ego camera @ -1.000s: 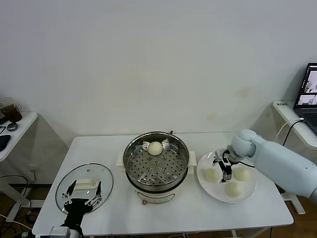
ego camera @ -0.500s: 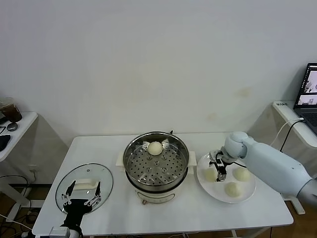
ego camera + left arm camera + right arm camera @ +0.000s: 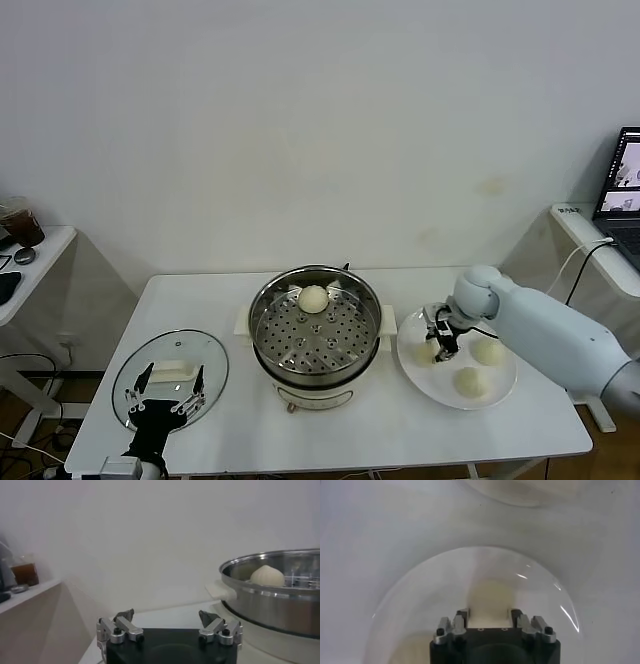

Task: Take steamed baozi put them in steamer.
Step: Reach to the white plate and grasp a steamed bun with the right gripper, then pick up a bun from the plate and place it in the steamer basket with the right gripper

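We see the white table [image 3: 400, 430] filling the lower half of the head view, with bare top along its front edge and open room between the steamer and the glass lid. The steamer [image 3: 315, 335] stands at centre, its perforated tray open to view, and one steamed baozi [image 3: 313, 298] sits at the tray's far side; in the left wrist view this same bun [image 3: 267, 575] shows only above the steel rim. The white plate [image 3: 500, 395] lies just right of the steamer, close to it but apart. The glass lid [image 3: 165, 370] lies at lower left, near the table's left edge, partly covered by the left gripper [image 3: 165, 408], which is parked over it with fingers spread wide and nothing between them.

The right arm reaches in from the right edge of the frame, and the right gripper [image 3: 443, 347] is down on the plate's left part. Its fingers stand either side of a bun [image 3: 490, 596], whose near side is hidden by the gripper body in the right wrist view; we cannot tell whether the pads press it. Two more buns [image 3: 488, 351] [image 3: 469, 382] lie free on the plate's right and front parts.
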